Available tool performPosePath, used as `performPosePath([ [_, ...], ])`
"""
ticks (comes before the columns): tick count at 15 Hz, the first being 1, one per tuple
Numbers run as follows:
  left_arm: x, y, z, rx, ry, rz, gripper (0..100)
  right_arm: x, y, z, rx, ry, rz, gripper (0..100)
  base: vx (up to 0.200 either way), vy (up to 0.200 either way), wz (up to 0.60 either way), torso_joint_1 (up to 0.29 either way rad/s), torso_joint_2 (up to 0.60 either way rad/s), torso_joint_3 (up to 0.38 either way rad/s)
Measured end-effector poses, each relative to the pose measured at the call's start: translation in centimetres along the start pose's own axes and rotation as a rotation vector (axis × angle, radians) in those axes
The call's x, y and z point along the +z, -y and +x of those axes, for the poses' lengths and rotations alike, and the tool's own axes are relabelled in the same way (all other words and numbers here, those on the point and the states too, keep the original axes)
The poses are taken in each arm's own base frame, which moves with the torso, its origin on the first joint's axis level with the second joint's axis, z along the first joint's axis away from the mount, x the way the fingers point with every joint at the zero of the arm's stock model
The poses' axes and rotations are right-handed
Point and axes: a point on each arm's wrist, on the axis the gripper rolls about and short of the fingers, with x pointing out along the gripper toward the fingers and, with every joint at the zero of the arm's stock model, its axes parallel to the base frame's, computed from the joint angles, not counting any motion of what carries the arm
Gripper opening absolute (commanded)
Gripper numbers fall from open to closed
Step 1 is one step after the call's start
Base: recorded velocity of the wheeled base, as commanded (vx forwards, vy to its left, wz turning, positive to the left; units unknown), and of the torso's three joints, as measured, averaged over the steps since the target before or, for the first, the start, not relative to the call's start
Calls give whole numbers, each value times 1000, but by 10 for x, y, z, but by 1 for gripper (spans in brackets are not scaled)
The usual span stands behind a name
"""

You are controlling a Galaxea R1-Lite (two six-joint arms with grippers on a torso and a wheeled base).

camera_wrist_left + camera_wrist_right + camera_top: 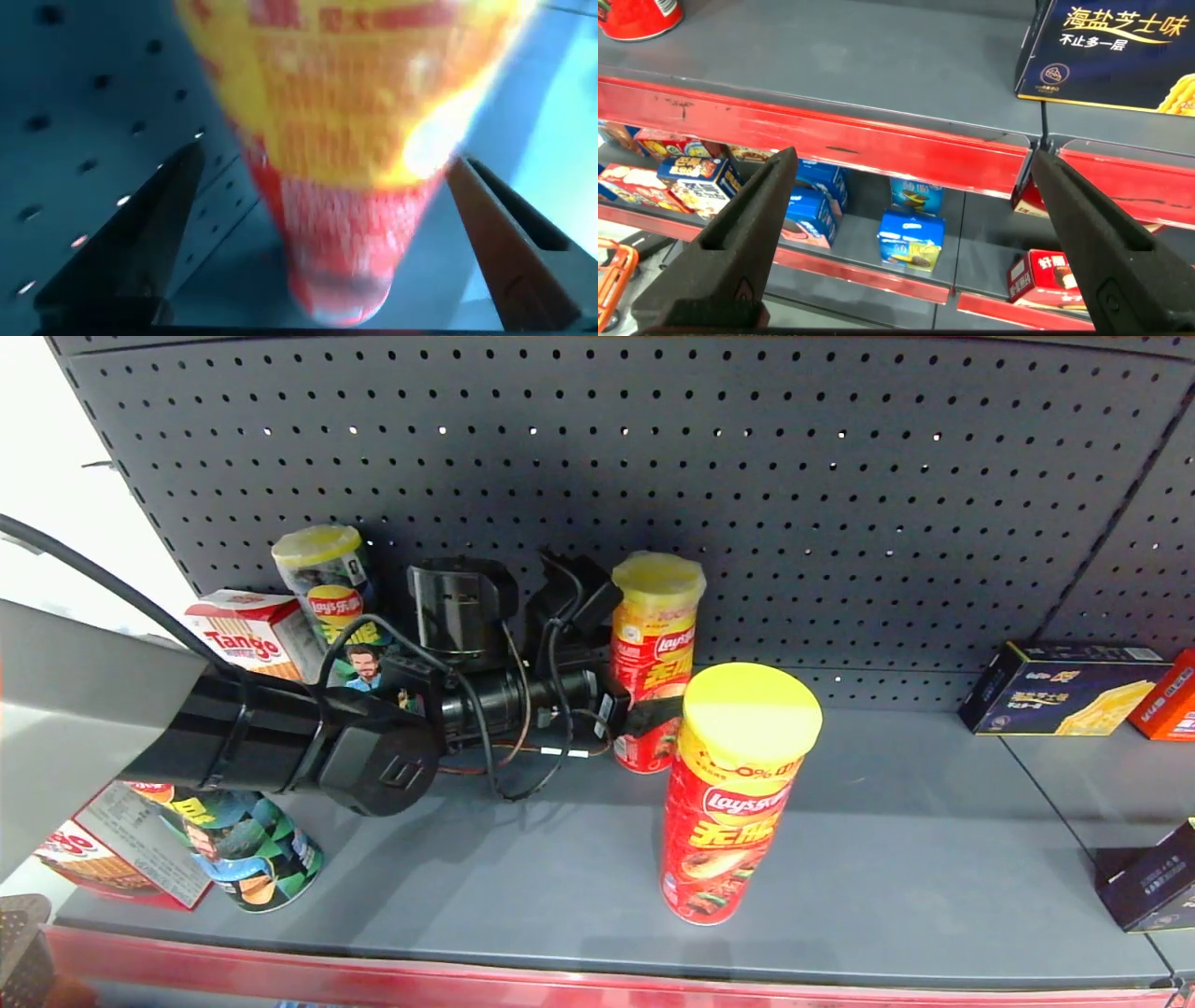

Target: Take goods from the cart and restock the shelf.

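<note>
My left gripper (327,161) stands wide around the red can (653,653) at the back edge of the shelf (887,859), not pressing it. If I pull out crooked, a finger may tip it, or my arm may hit the front can (733,803). My right gripper (915,157) is wide and empty.

My left gripper (651,714) is sitting against the lower part of the rear red can (655,635) at the centre of the frame. The front red can (733,803) is standing upright just right of it, nearer the edge of the grey shelf (934,859). 2 green cans are standing at the left: the upper green can (327,574) and the lower green can (257,859). A dark blue box (1064,689) is lying at the right.
</note>
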Motion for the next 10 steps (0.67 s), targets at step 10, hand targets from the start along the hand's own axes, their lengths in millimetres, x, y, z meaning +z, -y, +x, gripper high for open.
performPosePath([
  [10,1,10,-49,262,-89,50,100,0,0,0,1,0,0,100,0,0,0,0,0,0],
])
